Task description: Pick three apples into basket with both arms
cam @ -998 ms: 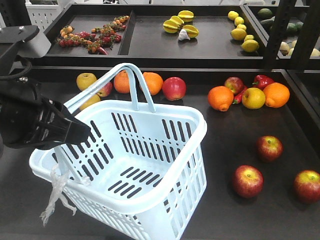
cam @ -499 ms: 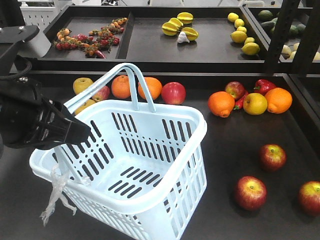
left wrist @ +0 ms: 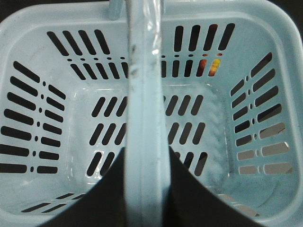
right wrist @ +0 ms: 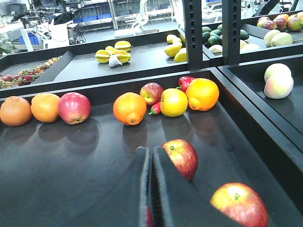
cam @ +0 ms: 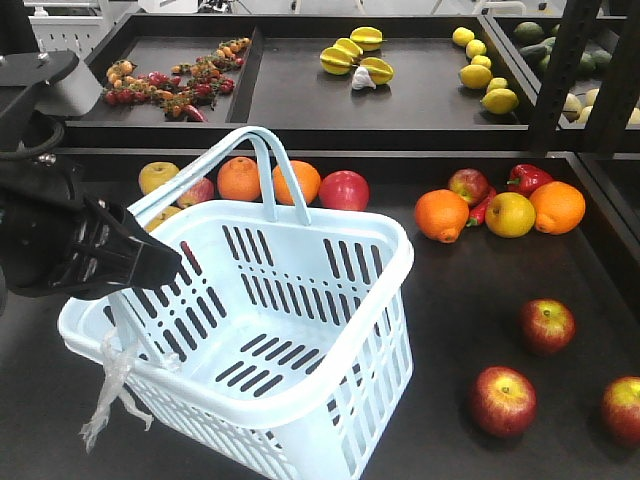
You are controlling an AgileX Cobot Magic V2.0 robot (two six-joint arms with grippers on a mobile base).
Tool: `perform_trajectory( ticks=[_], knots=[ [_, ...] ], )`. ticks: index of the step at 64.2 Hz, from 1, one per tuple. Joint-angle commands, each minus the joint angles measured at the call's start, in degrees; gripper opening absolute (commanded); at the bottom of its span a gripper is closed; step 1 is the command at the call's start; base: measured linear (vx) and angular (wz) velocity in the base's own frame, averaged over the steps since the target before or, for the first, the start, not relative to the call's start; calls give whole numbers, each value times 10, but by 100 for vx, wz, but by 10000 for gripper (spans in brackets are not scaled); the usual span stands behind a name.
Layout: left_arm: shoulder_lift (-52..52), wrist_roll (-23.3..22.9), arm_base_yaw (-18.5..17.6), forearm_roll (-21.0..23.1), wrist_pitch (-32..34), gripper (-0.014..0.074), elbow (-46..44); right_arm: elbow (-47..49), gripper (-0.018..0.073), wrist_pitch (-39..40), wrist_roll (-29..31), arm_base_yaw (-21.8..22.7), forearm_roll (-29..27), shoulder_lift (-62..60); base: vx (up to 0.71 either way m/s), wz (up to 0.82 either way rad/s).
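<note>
Holding the basket by one hoop handle, the left claw was shut tight. The pale bar was squeezed between its two black fingers. From the front, the basket hung tipped over the left side of the dark table, with a bit of clear plastic hanging from its near corner.

The three apples lay on the table to the right of the basket, apart from it. One apple was farther back, one was nearer the front, and the third was at the right edge of the picture.

The right claw was closed, its two fingers almost pressed together with nothing between them. It hung low over the table. One apple was just beside its right finger, though whether they touched could not be told. Another apple lay a bit farther right.

Oranges and a yellow fruit sat in a row behind.
</note>
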State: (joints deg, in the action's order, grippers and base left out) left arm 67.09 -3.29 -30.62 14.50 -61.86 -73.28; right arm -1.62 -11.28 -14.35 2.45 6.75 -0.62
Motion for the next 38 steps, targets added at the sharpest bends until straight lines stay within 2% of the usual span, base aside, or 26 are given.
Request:
perform_trajectory(
  ticks=[1, 38],
  knots=[
    [-13, -4, -3, 15, 42, -8, -17, -9, -1, 43, 3, 3, 6, -6, 3, 0],
    [-13, -4, -3, 15, 42, -8, -17, -9, -1, 41, 3, 3, 6, -6, 2, 0]
  ],
)
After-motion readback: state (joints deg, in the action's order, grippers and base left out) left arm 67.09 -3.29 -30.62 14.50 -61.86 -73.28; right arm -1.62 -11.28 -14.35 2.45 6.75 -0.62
